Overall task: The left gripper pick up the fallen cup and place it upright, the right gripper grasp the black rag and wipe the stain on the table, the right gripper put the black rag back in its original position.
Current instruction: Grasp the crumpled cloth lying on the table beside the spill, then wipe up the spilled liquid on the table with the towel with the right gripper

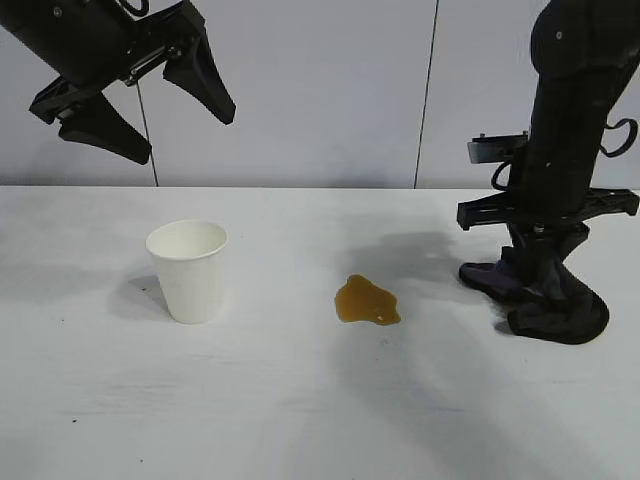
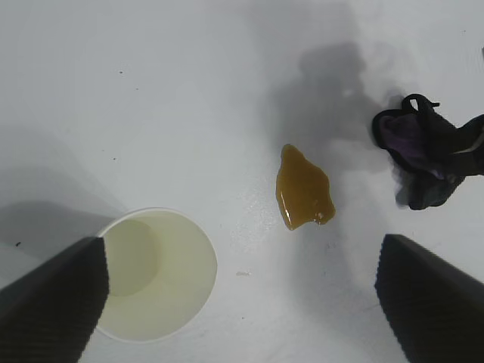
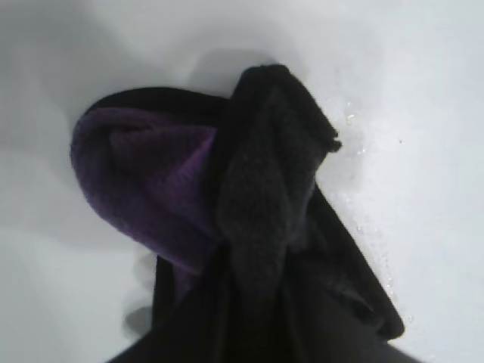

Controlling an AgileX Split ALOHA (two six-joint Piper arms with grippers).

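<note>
The white cup (image 1: 190, 270) stands upright on the left of the table (image 1: 300, 410), its mouth up. High above it hangs my left gripper (image 1: 185, 135), open and empty; the left wrist view looks down into the cup (image 2: 155, 276) between the wide-spread fingers (image 2: 53, 302). The amber stain (image 1: 366, 300) lies at mid-table, apart from cup and rag. At the right, my right gripper (image 1: 545, 275) reaches straight down into the black rag (image 1: 555, 305), shut on a bunched ridge of it. The purple patch shows in the right wrist view of the rag (image 3: 249, 189).
A pale wall with vertical seams stands behind the table. Bare white tabletop lies between the stain (image 2: 304, 189) and the rag (image 2: 423, 159), and along the front edge.
</note>
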